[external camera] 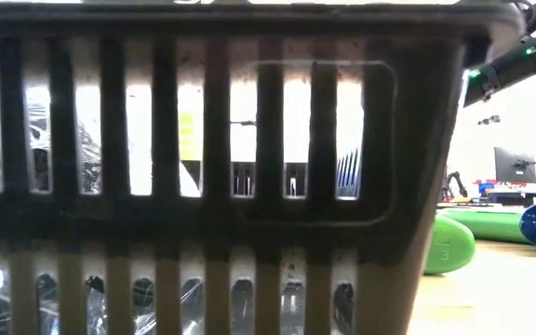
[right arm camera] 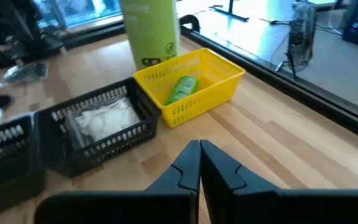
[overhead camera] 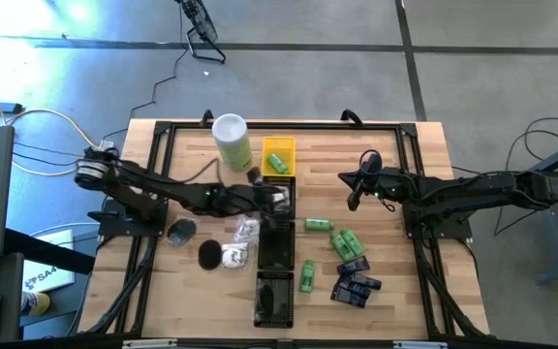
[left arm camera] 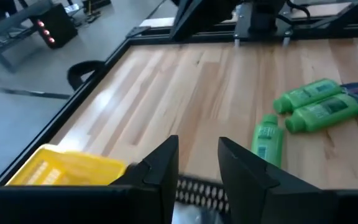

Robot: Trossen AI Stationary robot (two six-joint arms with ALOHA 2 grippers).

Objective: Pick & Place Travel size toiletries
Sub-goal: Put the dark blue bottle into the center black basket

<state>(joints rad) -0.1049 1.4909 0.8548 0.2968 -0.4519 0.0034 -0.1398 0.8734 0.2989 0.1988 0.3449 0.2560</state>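
While my left jaws (overhead camera: 281,197) hang partly open and empty over the black tray (right arm camera: 98,127) holding a white wrapped piece (right arm camera: 101,121), I should clear its rim before reaching right for the green bottles (overhead camera: 342,239) loose on the tabletop (overhead camera: 395,291); my right jaws (right arm camera: 199,163) wait closed, empty.
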